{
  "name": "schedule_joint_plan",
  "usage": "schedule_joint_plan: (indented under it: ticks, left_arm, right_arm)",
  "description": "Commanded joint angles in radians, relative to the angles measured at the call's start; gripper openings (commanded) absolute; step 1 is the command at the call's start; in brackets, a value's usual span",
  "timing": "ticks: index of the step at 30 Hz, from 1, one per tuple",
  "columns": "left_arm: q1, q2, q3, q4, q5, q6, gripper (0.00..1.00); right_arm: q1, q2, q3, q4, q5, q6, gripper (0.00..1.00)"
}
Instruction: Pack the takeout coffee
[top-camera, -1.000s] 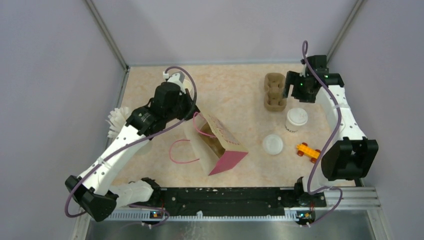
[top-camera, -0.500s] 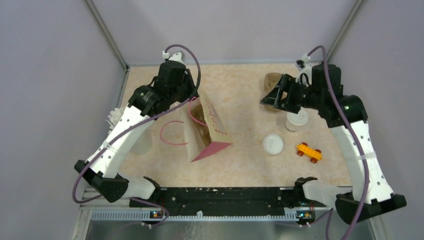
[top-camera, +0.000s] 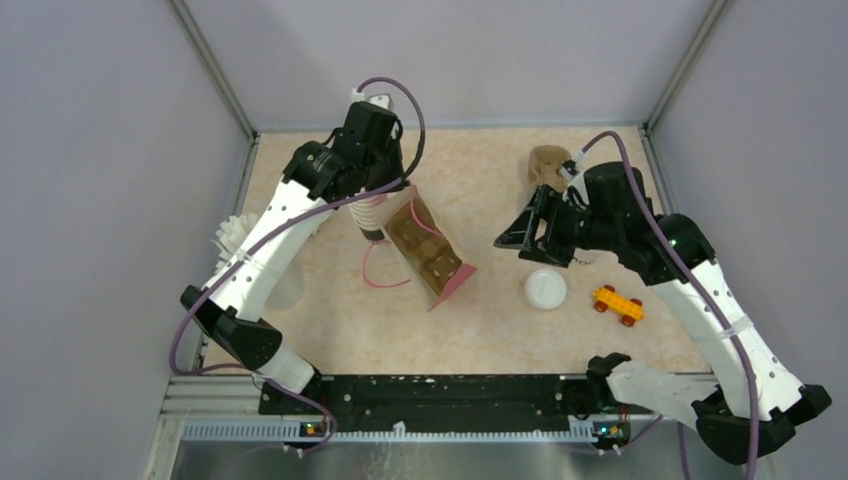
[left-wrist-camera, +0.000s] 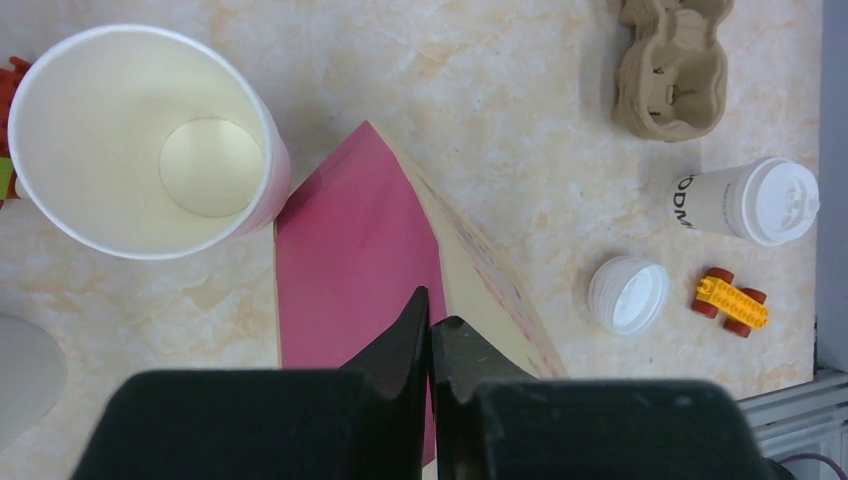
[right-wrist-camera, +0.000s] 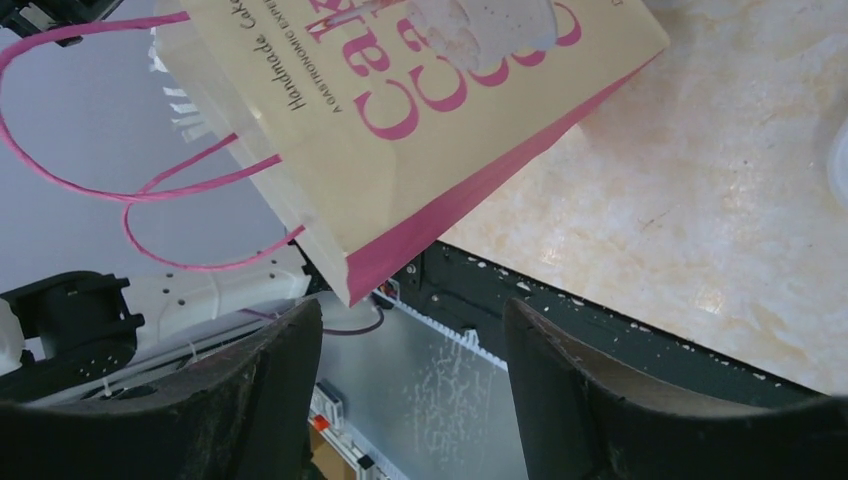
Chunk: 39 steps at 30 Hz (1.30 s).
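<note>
From above, the left gripper pinches the rim of the paper bag, whose open mouth shows. The right gripper hangs spread and empty just right of the bag, and its arm hides the coffee cup.

Under the left wrist, the fingers are clamped on the bag's edge. The coffee cup sits far off to their right on the table, lid on.

Ahead of the right wrist's parted fingers there is only the bag.

Packing looks barely begun: the bag is held open, but the cup is not yet picked up.
</note>
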Motion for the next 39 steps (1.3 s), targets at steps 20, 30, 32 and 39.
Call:
schedule_joint_plan:
  ticks: [20,30,32,39]
  left_arm:
    - [0.000,0.016,-0.008,-0.008,0.038,-0.036,0.10]
    - [-0.001,-0.033,-0.069,0.014,0.060,-0.046,0.12]
    - [0.000,-0.038,-0.069,0.013,0.059,-0.042,0.12]
    - [0.000,-0.052,-0.070,0.009,0.060,-0.044,0.13]
  right_arm:
    - [0.479,0.191,0.176,-0.028,0.514,0.330,0.58]
    - [0.504,0.192,0.118,-0.058,0.606,0.356,0.45]
    - [0.504,0.199,0.123,-0.082,0.631,0.346,0.44]
    - [0.503,0.207,0.171,-0.188,0.709,0.329,0.49]
